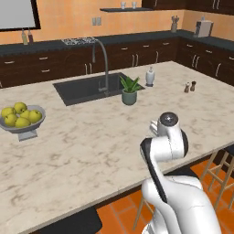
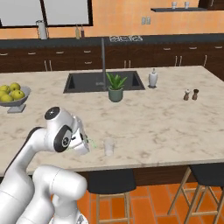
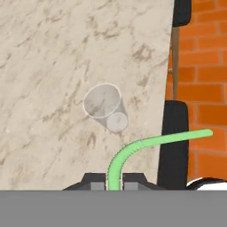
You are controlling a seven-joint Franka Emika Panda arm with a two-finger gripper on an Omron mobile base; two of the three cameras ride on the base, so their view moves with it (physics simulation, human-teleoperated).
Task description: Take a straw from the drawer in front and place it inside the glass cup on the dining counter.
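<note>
My gripper point(image 3: 114, 181) is shut on the straw point(image 3: 146, 144), a pale-green stick that rises from between the fingertips and bends off to the right. The glass cup point(image 3: 104, 105) stands upright on the dining counter point(image 3: 44, 66) close to its edge, just beyond the fingertips and a little left of the straw's bend. In the right base view the gripper point(image 2: 84, 144) hovers just left of the glass cup point(image 2: 109, 146), with a bit of the straw point(image 2: 90, 141) showing at the fingers. The drawer is out of view.
On the counter point(image 2: 153, 127) are a dark sink point(image 2: 87, 83) with a tall faucet, a potted plant point(image 2: 115, 89), a white soap bottle point(image 2: 152, 78), two small shakers point(image 2: 191, 94) and a bowl of yellow fruit point(image 2: 11, 97). Dark-seated stools point(image 2: 109, 180) stand below the near edge.
</note>
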